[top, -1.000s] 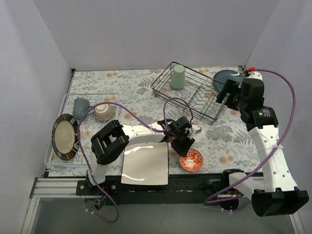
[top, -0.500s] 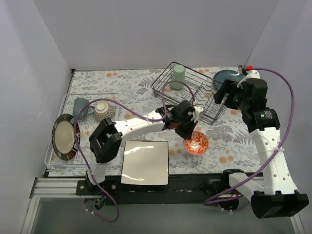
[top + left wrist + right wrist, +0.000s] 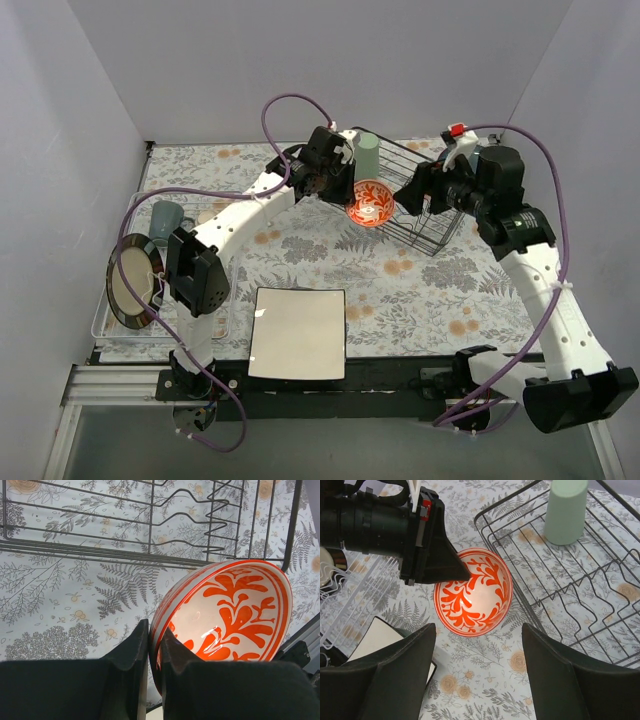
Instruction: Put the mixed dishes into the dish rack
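My left gripper (image 3: pixel 347 193) is shut on the rim of the small red-orange patterned bowl (image 3: pixel 369 203), holding it tilted in the air at the front left side of the black wire dish rack (image 3: pixel 425 218). The left wrist view shows my fingers (image 3: pixel 134 645) pinching the bowl (image 3: pixel 235 610), with the rack (image 3: pixel 150 545) beyond. A pale green cup (image 3: pixel 365 157) stands upside down in the rack. My right gripper (image 3: pixel 422 190) is open over the rack, facing the bowl (image 3: pixel 472 592). The large white square plate (image 3: pixel 298 333) lies at the table's front.
A pale wire tray (image 3: pixel 108 322) at the left holds a round dark-rimmed plate (image 3: pixel 130 280) standing on edge and a grey-green mug (image 3: pixel 165 217). Grey walls close in the table on three sides.
My left gripper has lifted the bowl from the table's front centre and carried it back to the rack's side. My right arm has swung left over the rack.
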### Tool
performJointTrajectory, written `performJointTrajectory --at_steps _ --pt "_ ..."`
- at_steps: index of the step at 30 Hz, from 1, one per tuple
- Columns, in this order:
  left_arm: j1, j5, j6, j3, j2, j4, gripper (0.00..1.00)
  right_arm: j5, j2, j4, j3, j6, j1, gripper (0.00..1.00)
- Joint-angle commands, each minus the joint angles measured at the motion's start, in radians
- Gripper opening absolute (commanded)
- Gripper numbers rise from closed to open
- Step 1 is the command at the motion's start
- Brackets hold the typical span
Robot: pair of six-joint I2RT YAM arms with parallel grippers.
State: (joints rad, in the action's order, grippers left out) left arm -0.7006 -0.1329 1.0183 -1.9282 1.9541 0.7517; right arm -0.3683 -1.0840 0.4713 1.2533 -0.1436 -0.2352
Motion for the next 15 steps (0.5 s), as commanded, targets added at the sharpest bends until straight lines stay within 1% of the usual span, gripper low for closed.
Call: performJointTrajectory --at_steps 1,2,3,6,12,14,15 --pt "-0.014 0.001 0.008 0.024 -0.107 -0.064 0.0 0.098 -0.089 -0.048 0.077 0.027 -0.1 0.76" --pt "-0.014 0.01 0.008 0.028 -0.113 -0.077 0.0 0.133 -0.106 -0.046 0.096 0.024 -0.117 0.75" --pt "-0.014 0.03 0.008 0.028 -0.122 -0.09 0.0 0.202 -0.119 -0.046 0.103 0.018 -0.13 0.74" --pt "-0.014 0.079 0.02 0.04 -0.141 -0.121 0.0 0.296 -0.152 -0.066 0.107 -0.013 -0.142 0.68" --pt "-0.011 0.113 0.04 0.123 -0.221 -0.219 0.0 0.391 -0.2 -0.08 0.106 -0.03 -0.145 0.55" --pt "-0.011 0.104 0.04 0.135 -0.234 -0.233 0.0 0.387 -0.205 -0.103 0.09 -0.021 -0.148 0.53" --pt "-0.011 0.098 0.04 0.139 -0.241 -0.241 0.0 0.375 -0.206 -0.112 0.084 -0.017 -0.15 0.5"
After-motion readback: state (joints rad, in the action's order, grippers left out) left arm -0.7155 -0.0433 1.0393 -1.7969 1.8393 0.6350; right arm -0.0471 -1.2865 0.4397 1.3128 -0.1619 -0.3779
